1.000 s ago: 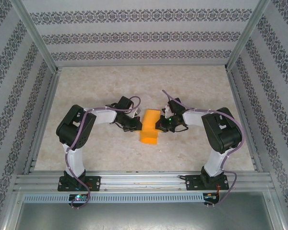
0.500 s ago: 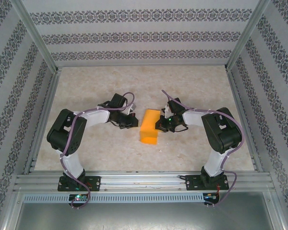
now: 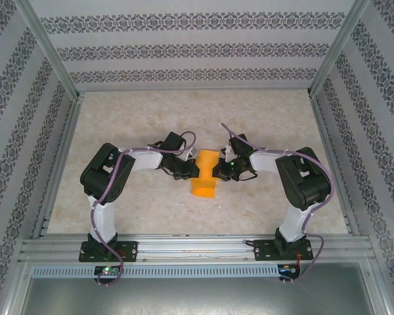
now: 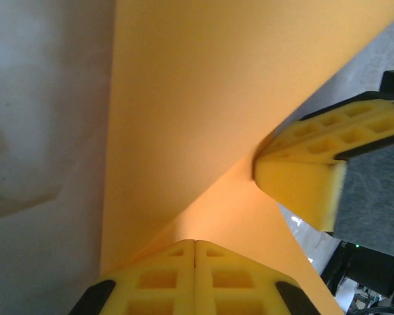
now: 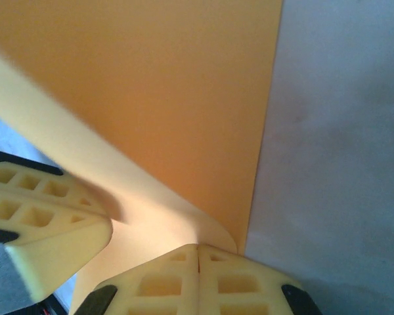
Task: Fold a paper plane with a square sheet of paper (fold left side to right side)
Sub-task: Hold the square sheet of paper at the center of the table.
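On the table (image 3: 151, 118), the orange sheet (image 3: 203, 185) is pressed by left gripper (image 3: 189, 172) and right gripper (image 3: 216, 170), both closed.

We can read no text, label, brand, number or sign in any view. The square sheet of paper (image 3: 204, 176) is plain orange on the faces we see. The walls (image 3: 197, 49) carry only repeated bands of ornament, which are not letters.
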Motion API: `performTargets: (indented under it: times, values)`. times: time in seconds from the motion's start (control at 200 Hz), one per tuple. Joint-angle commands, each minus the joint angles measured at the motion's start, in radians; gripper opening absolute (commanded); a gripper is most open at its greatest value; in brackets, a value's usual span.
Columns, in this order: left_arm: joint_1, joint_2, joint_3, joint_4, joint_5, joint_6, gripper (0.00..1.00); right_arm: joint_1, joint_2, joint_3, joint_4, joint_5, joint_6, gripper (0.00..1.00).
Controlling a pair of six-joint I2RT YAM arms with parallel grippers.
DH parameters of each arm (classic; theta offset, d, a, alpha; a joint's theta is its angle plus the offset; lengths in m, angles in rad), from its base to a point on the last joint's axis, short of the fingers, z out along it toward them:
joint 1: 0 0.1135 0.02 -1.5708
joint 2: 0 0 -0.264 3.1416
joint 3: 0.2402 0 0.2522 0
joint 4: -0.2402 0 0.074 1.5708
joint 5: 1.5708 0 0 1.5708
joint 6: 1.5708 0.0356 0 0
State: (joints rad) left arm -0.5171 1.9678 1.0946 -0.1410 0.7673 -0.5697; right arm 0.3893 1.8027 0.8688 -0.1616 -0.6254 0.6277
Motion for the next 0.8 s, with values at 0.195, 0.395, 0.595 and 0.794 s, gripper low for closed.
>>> performTargets:
  times: [0.195, 0.395, 0.595, 0.794]
  values:
    - [-0.008, 0.016, -0.023, -0.008, -0.047, -0.004, 0.02, 0.02, 0.037, -0.031, -0.085, 0.123, -0.012, 0.0]
    - [-0.008, 0.017, -0.033, -0.027, -0.066, 0.002, 0.01, 0.025, -0.027, 0.002, -0.026, 0.053, 0.013, 0.0]
    - [-0.01, 0.02, -0.028, -0.029, -0.069, 0.002, 0.01, 0.031, -0.062, 0.016, 0.091, 0.0, 0.052, 0.0]
    - [-0.011, 0.029, -0.021, -0.035, -0.069, 0.005, 0.01, 0.07, -0.012, 0.067, 0.153, 0.014, 0.06, 0.0]
